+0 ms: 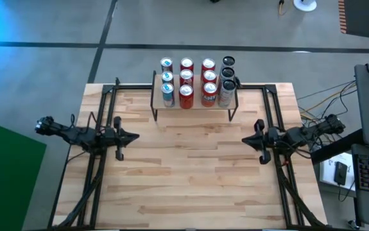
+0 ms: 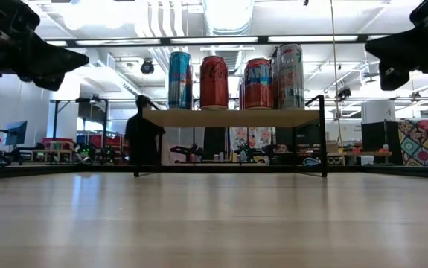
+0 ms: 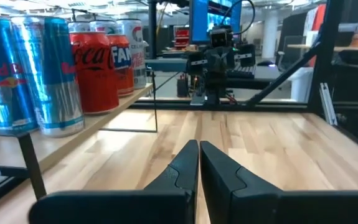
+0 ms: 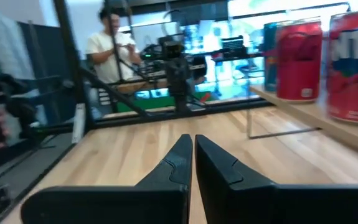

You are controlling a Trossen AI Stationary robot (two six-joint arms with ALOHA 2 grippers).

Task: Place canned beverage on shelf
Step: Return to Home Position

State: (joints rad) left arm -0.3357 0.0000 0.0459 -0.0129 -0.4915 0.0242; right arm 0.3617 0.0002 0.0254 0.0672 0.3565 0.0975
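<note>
As cans are packed on shelf, w/ left gripper & right gripper closed, empty, well clear, risk is judged low: shelf could be knocked by stray swing.

3 blue cans, 6 red cans, light-wood shelf, black legs.

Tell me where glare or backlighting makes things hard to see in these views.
Low view: ceiling lights behind the shelf backlight it, so the left gripper, right gripper and a person read as dark shapes; the table has a soft sheen. High view: even light, a blue glow on the floor's upper left. Left wrist view: highlights streak the cans.
</note>
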